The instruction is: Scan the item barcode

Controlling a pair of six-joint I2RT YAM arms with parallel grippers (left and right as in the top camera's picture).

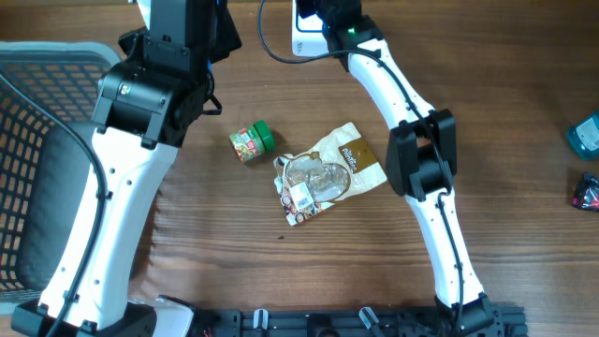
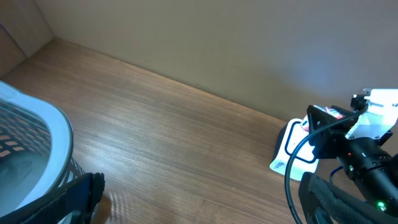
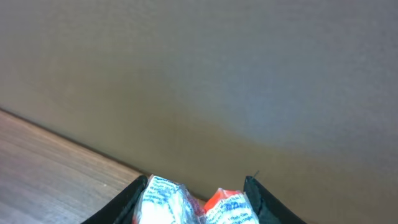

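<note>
overhead: right arm (image 1: 393, 84) reaches above the white scanner (image 1: 301, 36) at the surface's (image 1: 215, 234) far edge, I can't see its gripper | left wrist: left gripper (image 2: 202, 193) spread wide | right wrist only: right gripper (image 3: 196, 185) is partly open around the red-and-white packet (image 3: 171, 200)

Basket rim (image 2: 43, 121) left; wood table (image 2: 174, 137); right arm (image 2: 373, 158) holds item (image 2: 336, 113) at white scanner (image 2: 287, 155).

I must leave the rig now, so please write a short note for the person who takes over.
Left gripper: open, empty, beside the basket.
Right gripper: partly open around a white-and-orange packet, held at the white scanner by the table's far edge.
Done: packet lifted to scanner.
To do: confirm the scan; green-lidded jar and brown pouch lie mid-table.
</note>
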